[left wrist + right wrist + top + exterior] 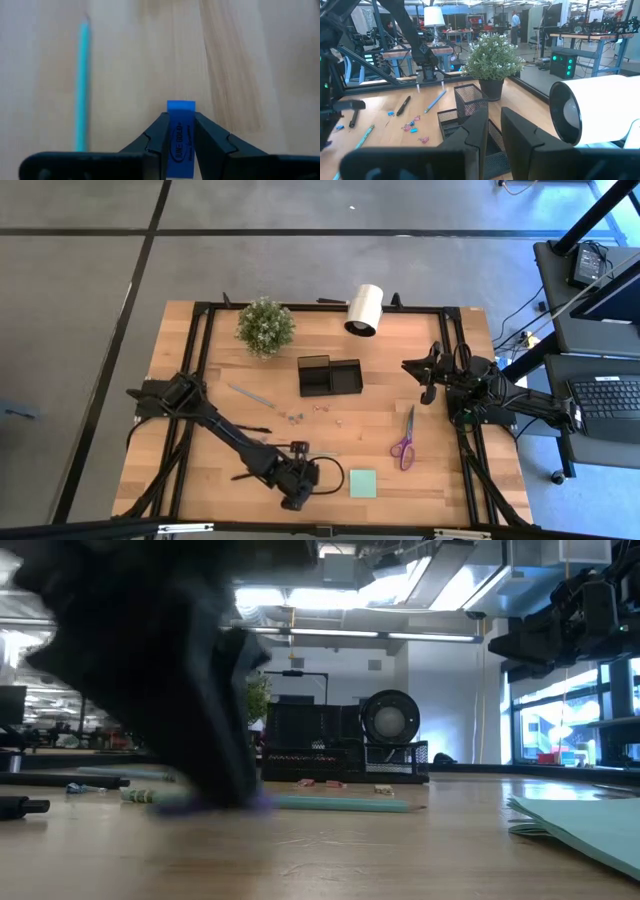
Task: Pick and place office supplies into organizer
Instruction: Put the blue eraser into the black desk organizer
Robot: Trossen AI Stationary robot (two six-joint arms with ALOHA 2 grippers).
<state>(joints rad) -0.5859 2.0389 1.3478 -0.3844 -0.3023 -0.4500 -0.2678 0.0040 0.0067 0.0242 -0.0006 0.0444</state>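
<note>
My left gripper (297,498) is near the table's front edge, left of the light green sticky-note pad (363,483). It is shut on a small blue-purple piece (180,131). A pale green stick (82,85) lies on the wood beside it and also shows in the low view (340,803). My right gripper (425,385) hangs empty above the table, right of the black organizer (330,375). Its fingers stand a narrow gap apart (494,131). The purple-handled scissors (405,440) lie flat on the table at the right. Small clips (322,408) and a black pen (255,429) lie in front of the organizer. My left gripper pinches the blue-purple piece by its two long sides (172,135) between its two fingers. The fingers come from above, pointing down, and lie along the piece. The piece's free end (181,106) sticks out past the fingertips. I cannot tell whether it is clear of the table.
A green potted plant (265,326) and a white lamp (364,310) stand at the table's far edge. A pencil-like stick (248,394) lies left of the organizer. A black cable loops beside my left gripper (335,475). Bare wood shows between the scissors and the clips.
</note>
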